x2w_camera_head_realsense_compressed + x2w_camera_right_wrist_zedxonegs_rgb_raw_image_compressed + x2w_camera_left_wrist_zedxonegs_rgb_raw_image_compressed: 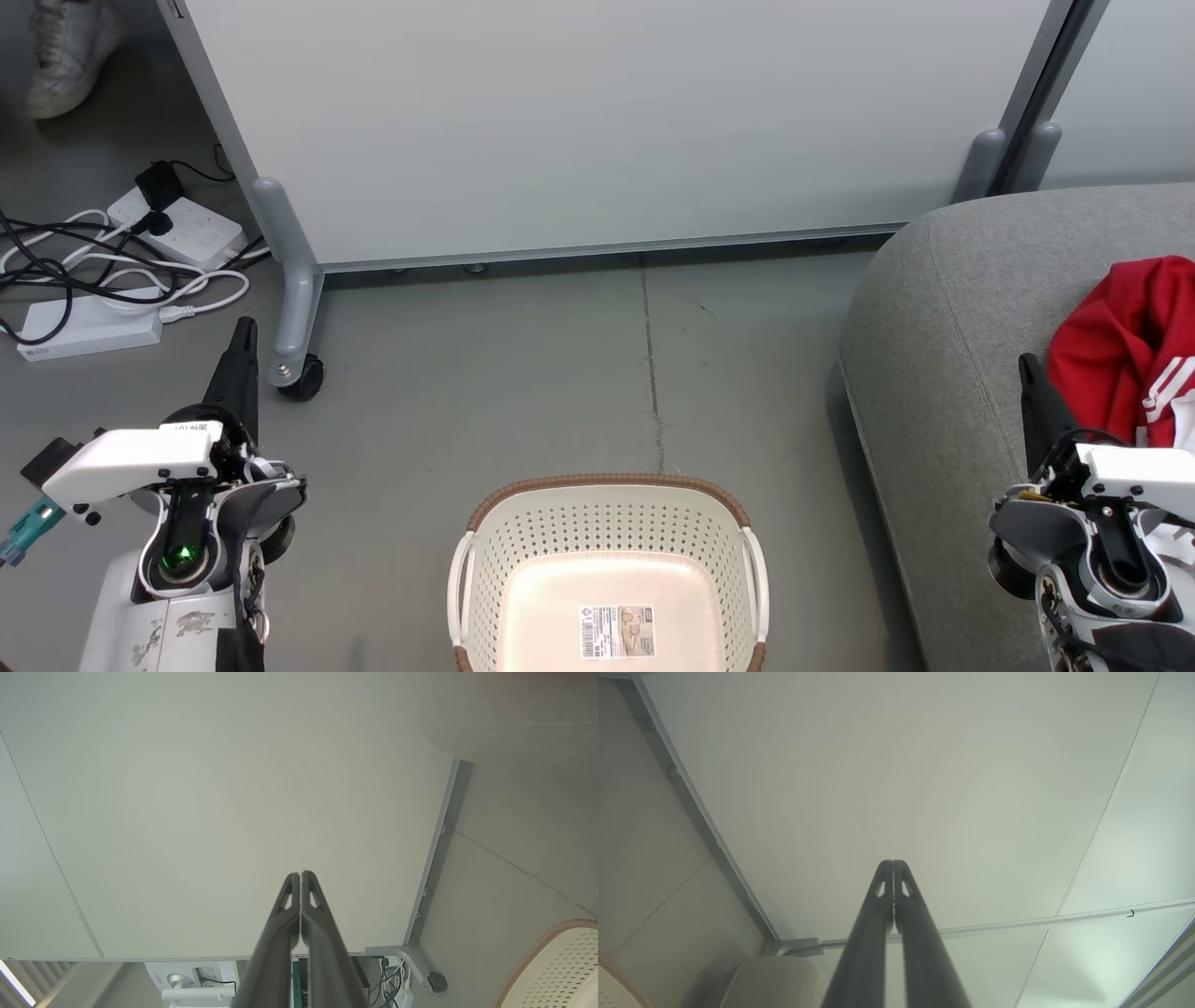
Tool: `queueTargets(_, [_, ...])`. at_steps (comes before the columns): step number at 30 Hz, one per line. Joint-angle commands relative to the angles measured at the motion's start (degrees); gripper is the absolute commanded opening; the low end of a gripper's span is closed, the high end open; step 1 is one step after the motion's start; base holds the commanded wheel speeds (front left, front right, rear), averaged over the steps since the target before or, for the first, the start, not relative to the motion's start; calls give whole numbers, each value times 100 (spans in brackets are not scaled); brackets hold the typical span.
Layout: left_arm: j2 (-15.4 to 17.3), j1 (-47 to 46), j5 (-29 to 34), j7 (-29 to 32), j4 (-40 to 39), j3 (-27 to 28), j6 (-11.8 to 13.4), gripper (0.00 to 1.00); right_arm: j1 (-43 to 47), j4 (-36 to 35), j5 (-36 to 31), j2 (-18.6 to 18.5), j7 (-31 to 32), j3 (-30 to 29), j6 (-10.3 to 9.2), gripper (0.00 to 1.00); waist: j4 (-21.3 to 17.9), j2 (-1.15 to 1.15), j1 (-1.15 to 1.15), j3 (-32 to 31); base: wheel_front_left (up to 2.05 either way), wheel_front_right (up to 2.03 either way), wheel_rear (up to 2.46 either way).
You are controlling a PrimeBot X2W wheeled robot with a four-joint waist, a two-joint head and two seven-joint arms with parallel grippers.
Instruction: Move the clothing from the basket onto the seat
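While both arms sit at the lower corners of the head view, the clothing (1125,345) lies bunched on the seat (943,308) at the right edge of that view. It is red, with white stripes showing on its lower fold.

The basket (607,523) stands upright on the floor (523,373), low in the centre, to the left of the seat and apart from it. Its pale inner bottom shows, with a barcode sticker (616,632) on it.

Left gripper (245,327): jaws closed, fingers pressed together along their length in the left wrist view (893,863), with nothing between them. It points over the floor toward a white partition panel (607,121), near that panel's caster (303,378).

Right gripper (1027,364): jaws closed and gripping nothing, as the right wrist view (300,875) shows. It is above the seat, just beside the clothing; contact cannot be determined.

Power strips (89,327) and cables lie on the floor at the far left.
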Motion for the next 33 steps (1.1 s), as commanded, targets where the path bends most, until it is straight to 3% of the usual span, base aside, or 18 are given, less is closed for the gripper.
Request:
queueTargets(1, [14, -44, -5, 12, -9, 21, -16, 0, -49, 22, 35, -53, 20, -2, 14, 0, 0, 0, 0, 0, 0, 0, 0])
queueTargets(33, [14, -44, -3, 13, -10, 23, -17, 0, -49, 22, 36, -53, 19, -1, 14, 0, 0, 0, 0, 0, 0, 0, 0])
